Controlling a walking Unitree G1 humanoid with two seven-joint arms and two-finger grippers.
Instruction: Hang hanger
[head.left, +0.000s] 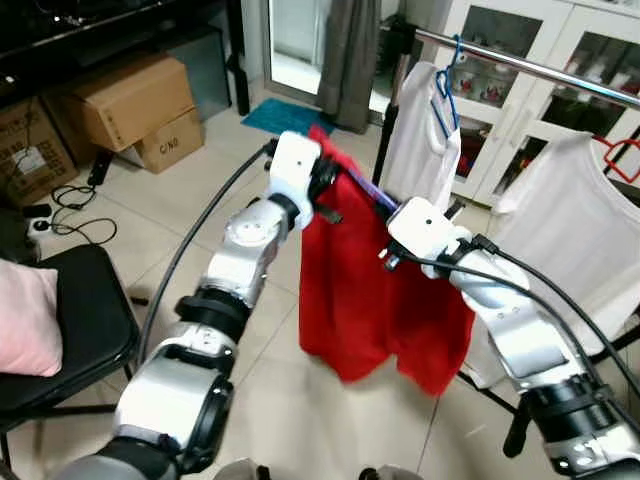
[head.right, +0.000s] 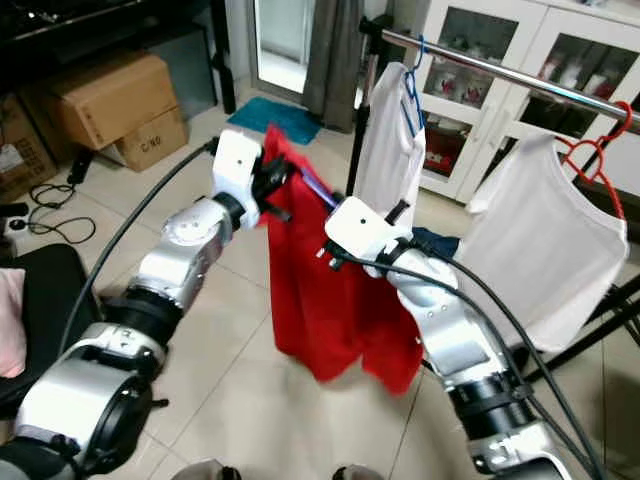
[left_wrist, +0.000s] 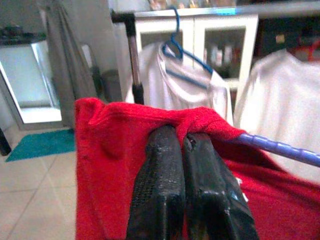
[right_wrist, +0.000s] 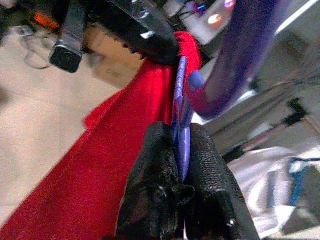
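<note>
Holding one red garment (head.left: 370, 300) on one purple hanger (left_wrist: 280, 148) between two grippers, short of rail. Left gripper (left_wrist: 187, 145) pinched tight on garment's shoulder edge. Right gripper (right_wrist: 180, 150) clamped on hanger near hook. Beyond: one metal rail (head.left: 560, 72) carrying two white shirts (head.left: 425, 140), one blue hanger (head.left: 445, 95), one red hanger (head.right: 595, 160). Far left: three cardboard boxes (head.left: 135, 100).

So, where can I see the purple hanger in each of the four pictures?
Left eye: purple hanger between the wrists, above the red shirt.
Right eye: same spot.
Left wrist: bar at right edge.
Right wrist: between the fingers, hook above.
Shared landmark: the red shirt.
</note>
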